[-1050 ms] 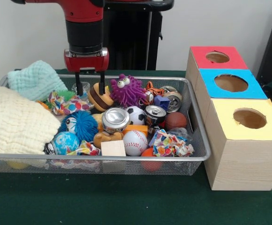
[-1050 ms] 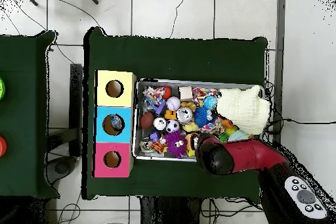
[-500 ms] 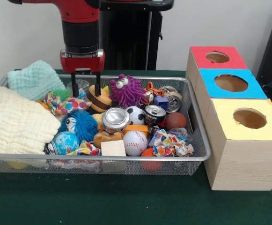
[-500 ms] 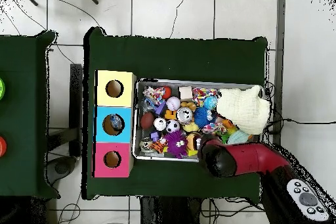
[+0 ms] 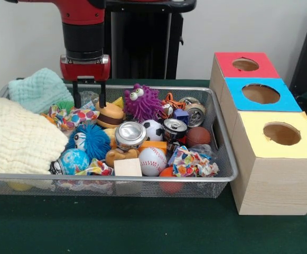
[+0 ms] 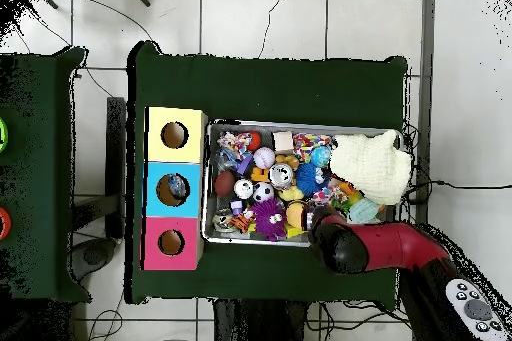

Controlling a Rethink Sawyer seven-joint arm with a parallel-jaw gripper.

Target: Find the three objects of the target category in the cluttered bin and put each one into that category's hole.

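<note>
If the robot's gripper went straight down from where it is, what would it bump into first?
Probably the crinkly clear wrapper right under the open gripper, at the back of the bin beside the toy hamburger. Depth is hard to judge, so it might brush the hamburger instead.

Green-covered table (image 5: pixel 142 233) filling the lower frame. Directly on it, at centre left, a wire-mesh bin (image 5: pixel 224 159) heaped with toys and cloths. Just beside it at right, three wooden boxes in a row: red-topped (image 5: pixel 264 66), blue-topped (image 5: pixel 286 100), yellow-topped (image 5: pixel 272 180), each with a round hole.
</note>
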